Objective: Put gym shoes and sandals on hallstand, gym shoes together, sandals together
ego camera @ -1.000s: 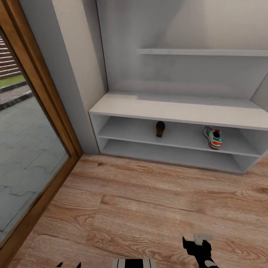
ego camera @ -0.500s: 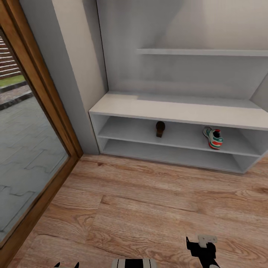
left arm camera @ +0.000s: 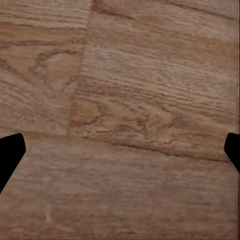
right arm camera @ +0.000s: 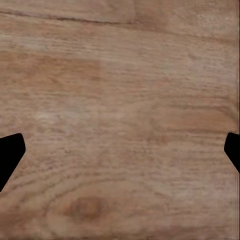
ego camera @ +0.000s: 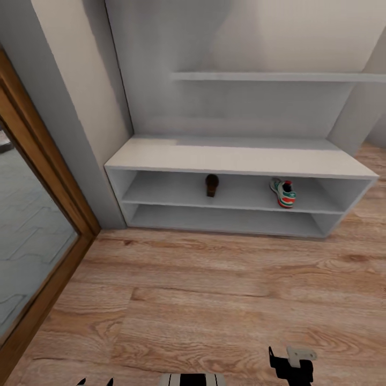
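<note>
The light-grey hallstand (ego camera: pixel 241 158) stands against the far wall in the head view. On the upper of its two open lower shelves one brown sandal (ego camera: pixel 212 185) sits near the middle. One white gym shoe (ego camera: pixel 283 193) with a teal-orange heel sits further right, apart from the sandal. Both wrist views look straight down at the corridor floor (ego camera: pixel 214 279). My left gripper (left arm camera: pixel 120 155) is open, with only planks between its black fingertips (left arm camera: pixel 11 152). My right gripper (right arm camera: pixel 120 155) is open over bare wood as well, and it shows low in the head view (ego camera: pixel 292 365).
A wood-framed glass door (ego camera: pixel 32 236) runs along the left, with a grey wall post (ego camera: pixel 64 123) between it and the hallstand. An upper shelf (ego camera: pixel 268 76) hangs above the bench top. Wood floor stretches from the hallstand to my base (ego camera: pixel 193 379).
The whole head picture has shifted left, so the camera has turned right and the hallstand's right end now shows. The sandal and gym shoe stay on their shelf. The right gripper sits slightly lower in view.
</note>
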Motion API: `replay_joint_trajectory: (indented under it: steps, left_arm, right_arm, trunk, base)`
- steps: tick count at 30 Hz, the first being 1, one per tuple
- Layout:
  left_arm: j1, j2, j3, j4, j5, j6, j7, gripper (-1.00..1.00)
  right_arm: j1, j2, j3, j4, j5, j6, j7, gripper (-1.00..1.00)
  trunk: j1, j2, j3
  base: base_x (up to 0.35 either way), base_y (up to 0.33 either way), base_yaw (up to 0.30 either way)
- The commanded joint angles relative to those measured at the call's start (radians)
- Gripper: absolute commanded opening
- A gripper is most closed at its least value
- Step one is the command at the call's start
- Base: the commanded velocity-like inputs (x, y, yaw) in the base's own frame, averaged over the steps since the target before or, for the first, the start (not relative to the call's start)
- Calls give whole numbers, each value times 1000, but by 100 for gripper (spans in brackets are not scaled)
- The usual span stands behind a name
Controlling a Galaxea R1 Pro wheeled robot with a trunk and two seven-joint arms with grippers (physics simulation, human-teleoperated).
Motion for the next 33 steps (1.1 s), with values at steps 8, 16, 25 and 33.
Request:
replay_joint_trajectory:
  steps: [8,16,25,33]
  left_arm:
    - [0,1,-8,1,10,-3,-2,100]
    - [0,-1,-9,1,10,-3,-2,100]
    - [0,-3,-10,2,10,-3,-2,100]
    - [0,-4,-10,3,10,-3,-1,100]
  right_arm:
    - [3,3,8,1,-11,-8,-2,100]
    - [4,3,7,1,-13,-9,-2,100]
    - [4,4,7,1,-14,-9,-2,100]
    - [4,3,6,0,-15,-9,-3,100]
  trunk:
    - [0,0,2]
    - [0,0,3]
    - [0,0,3]
    - [0,0,3]
  base:
    - [0,0,-277]
    - [0,0,-287]
    - [0,0,-289]
    - [0,0,-289]
